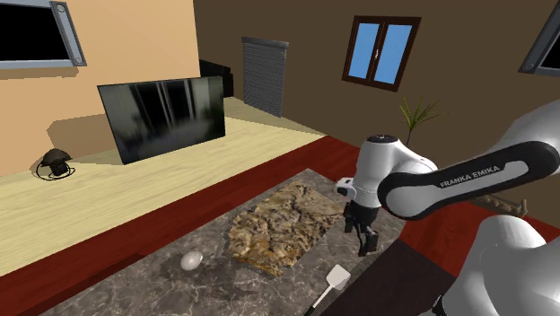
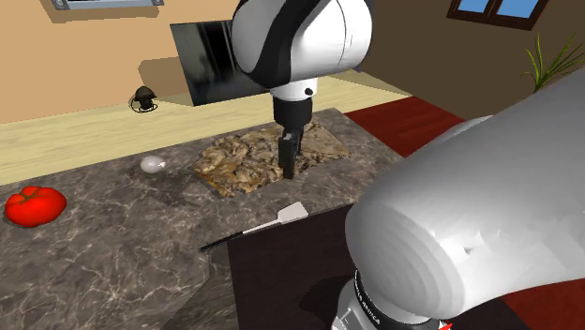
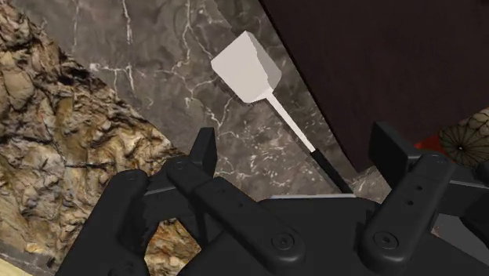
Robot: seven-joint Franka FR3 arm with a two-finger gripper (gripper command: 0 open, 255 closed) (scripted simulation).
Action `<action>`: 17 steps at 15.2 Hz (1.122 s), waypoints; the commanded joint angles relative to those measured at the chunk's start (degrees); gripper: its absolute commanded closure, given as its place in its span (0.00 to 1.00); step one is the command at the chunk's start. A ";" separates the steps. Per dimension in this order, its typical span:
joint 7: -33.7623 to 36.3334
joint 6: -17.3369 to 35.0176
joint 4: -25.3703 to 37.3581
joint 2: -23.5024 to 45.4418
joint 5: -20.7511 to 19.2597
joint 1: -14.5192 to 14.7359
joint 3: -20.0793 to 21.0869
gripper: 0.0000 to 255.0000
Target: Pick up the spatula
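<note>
Spatula [image 3: 246, 69] near gripper [image 3: 296, 137] (fingers [image 3: 205, 149] spread), untouched

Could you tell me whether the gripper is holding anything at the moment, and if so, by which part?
Nothing is held. The gripper has its fingers apart above the counter, and the spatula lies flat on it, untouched.

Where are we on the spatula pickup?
Done: nothing grasped yet; the spatula lies flat on the counter. In hand: the gripper hangs open above the counter, near the spatula, not touching it. Left: lower over it, close, lift.
</note>
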 commanded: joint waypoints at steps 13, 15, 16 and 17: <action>-60.89 43.20 1.63 41.22 44.54 18.18 1.66 0.00; -66.78 44.80 3.24 44.27 51.60 14.03 7.12 0.00; -69.68 45.62 4.10 45.80 54.94 12.16 9.51 0.00; -72.31 46.55 4.94 47.32 57.81 9.92 12.12 0.00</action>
